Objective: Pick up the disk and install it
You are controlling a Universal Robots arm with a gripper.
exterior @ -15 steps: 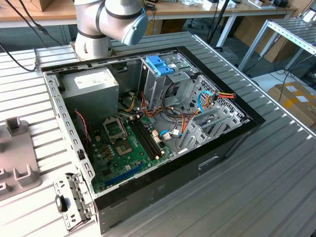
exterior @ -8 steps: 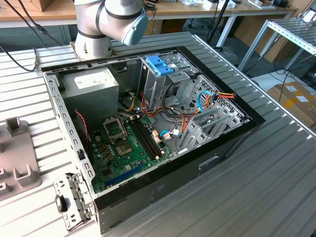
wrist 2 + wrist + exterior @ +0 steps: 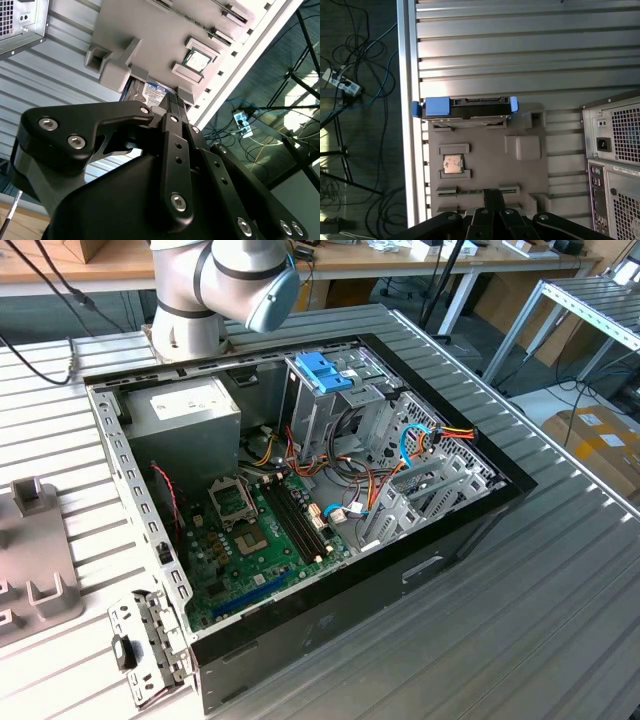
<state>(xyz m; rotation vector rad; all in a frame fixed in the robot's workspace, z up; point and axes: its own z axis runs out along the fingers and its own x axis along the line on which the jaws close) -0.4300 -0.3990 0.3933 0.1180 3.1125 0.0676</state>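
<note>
First wrist view: the grey-silver metal disk (image 3: 470,106), in a bright blue plastic carrier, stands in a grey moulded holder (image 3: 490,165); the black tool (image 3: 493,194), closed and empty, hovers apart. Approach step; grasping probably requires opening.

The arm (image 3: 215,285) is holding still, and the gripper (image 3: 493,192) is pointing downward, its black fingers (image 3: 487,200) pressed together, gripping nothing.
</note>
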